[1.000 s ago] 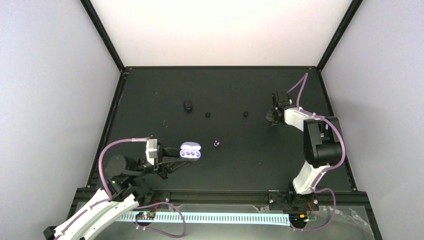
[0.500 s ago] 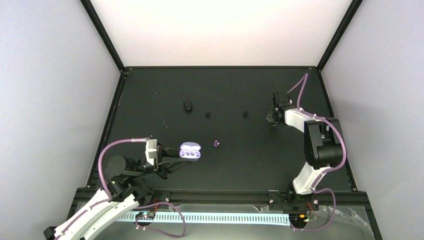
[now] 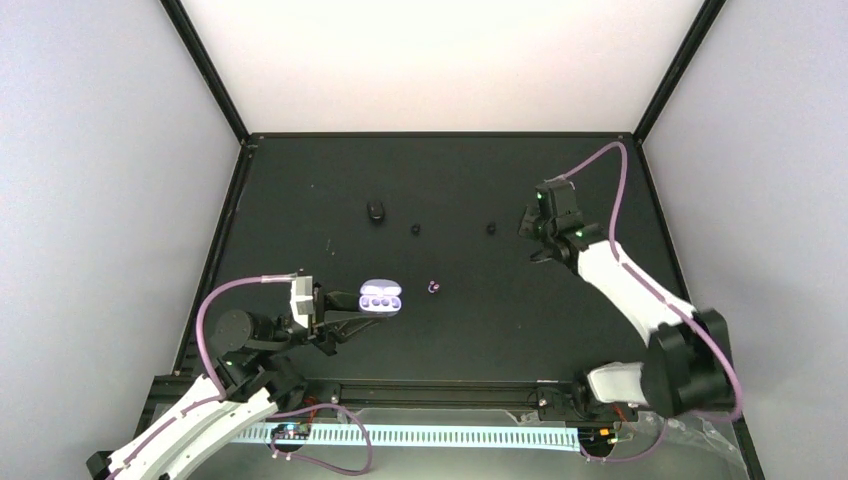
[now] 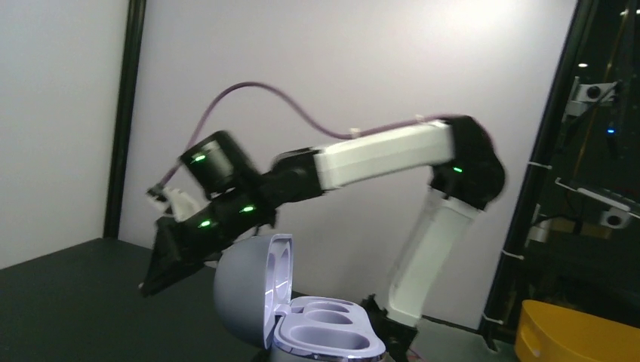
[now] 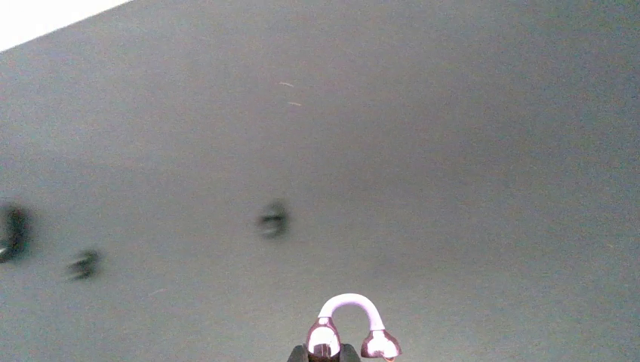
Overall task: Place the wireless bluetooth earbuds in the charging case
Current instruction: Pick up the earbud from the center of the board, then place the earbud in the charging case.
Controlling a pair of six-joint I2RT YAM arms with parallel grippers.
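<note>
We're looking down on a matte black table [image 3: 300, 180], boxed in by pale grey walls [image 3: 100, 200] and black frame posts [image 3: 205, 70], with the back panel glowing white. Counting cases now, and we're seeing two. An open lilac-and-white charging case [image 3: 381, 298] is sitting at the near left, and a small black case [image 3: 375, 212] is lying farther back. The first black earbud [image 3: 415, 229] is lying just right of that black case. The second black earbud [image 3: 491, 228] is sitting farther right in the same row, well apart from the first. One purple-and-white earbud [image 3: 433, 288] is resting on the table near the open case's right side, not touching it. The left gripper [image 3: 358, 308] is clamping the charging case by its near end, with the lid standing upright and the hollows facing up. The right gripper [image 3: 535, 240] is hanging over the far right of the table. Its fingers are pinching a small lilac arched bud [image 5: 349, 305] with two shiny ends.
</note>
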